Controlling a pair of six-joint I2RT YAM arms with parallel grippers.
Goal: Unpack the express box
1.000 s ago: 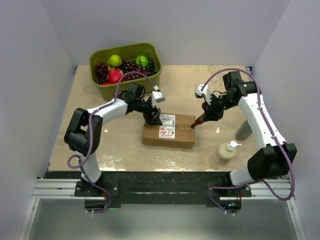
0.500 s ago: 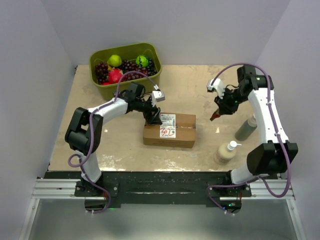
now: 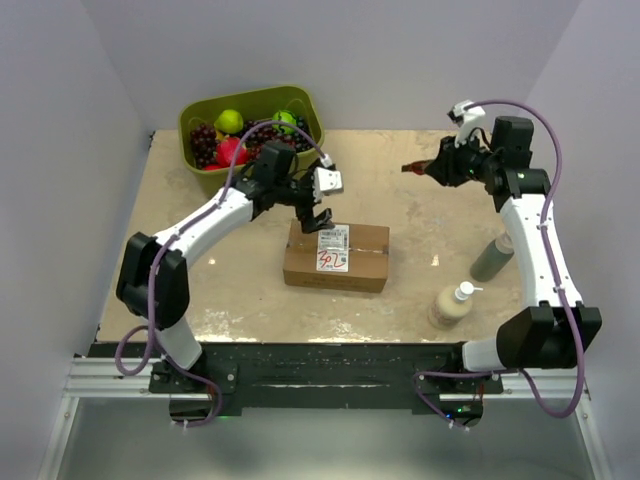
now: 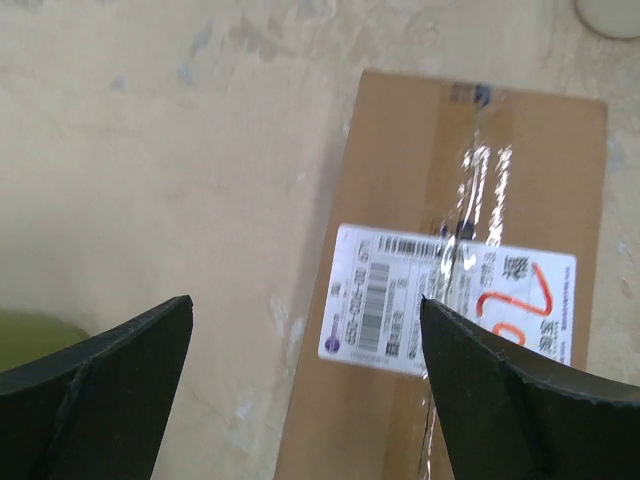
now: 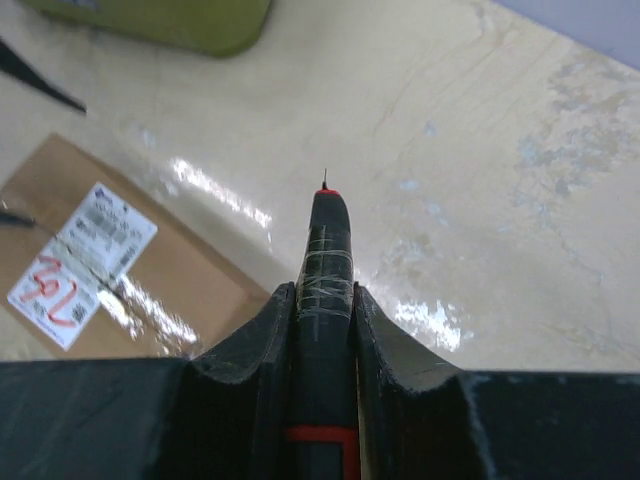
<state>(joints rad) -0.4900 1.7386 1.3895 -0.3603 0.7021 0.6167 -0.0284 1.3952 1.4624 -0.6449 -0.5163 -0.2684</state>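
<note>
The box (image 3: 337,256) lies mid-desk (image 3: 240,285), its long axis and taped seam running left to right. The left pincer (image 3: 312,220) is nearer and hangs open over the box's far left corner. The right pincer (image 3: 432,168), clamped on a red-tipped tool (image 5: 322,260), is well apart to the far right. The label (image 4: 450,300) bears a barcode and a red scrawl like "302"; its print is too small to read.

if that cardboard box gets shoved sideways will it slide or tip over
Probably slides: the express box lies flat and low on the smooth table, so tipping looks unlikely. Its corrugated walls should stay fairly stiff, with clear tape running along the top seam. Its weight cannot be judged.
</note>
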